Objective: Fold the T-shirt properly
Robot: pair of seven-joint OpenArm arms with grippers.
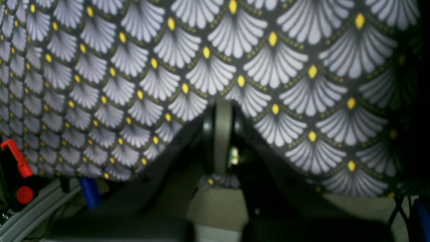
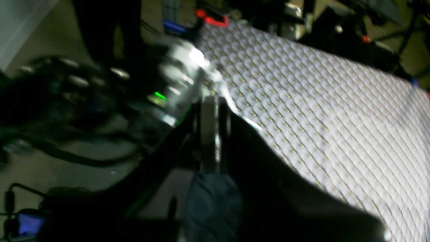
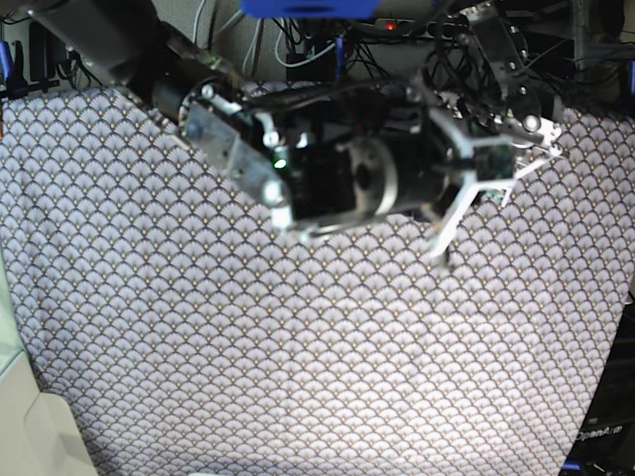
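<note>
The T-shirt does not show on the table in the base view. In the right wrist view a patch of dark blue-grey fabric [image 2: 211,205] lies just below the fingers; I cannot tell whether it is the T-shirt. My right gripper [image 2: 211,101] is shut, pale fingers pressed together, nothing visible between them, high over the right back part of the table. My left gripper [image 1: 223,109] is also shut and empty, hanging over the scallop-patterned cloth [image 1: 268,67]. In the base view both arms, right arm [image 3: 228,139] and left arm [image 3: 506,59], are raised close together at the back of the table.
The scallop-patterned cloth [image 3: 298,357] covers the whole table. A red clamp [image 1: 16,161] and a blue part [image 1: 89,191] sit at the table edge. Another red clamp [image 2: 215,18] marks the far corner. Cables [image 2: 67,101] lie on the floor beside the table.
</note>
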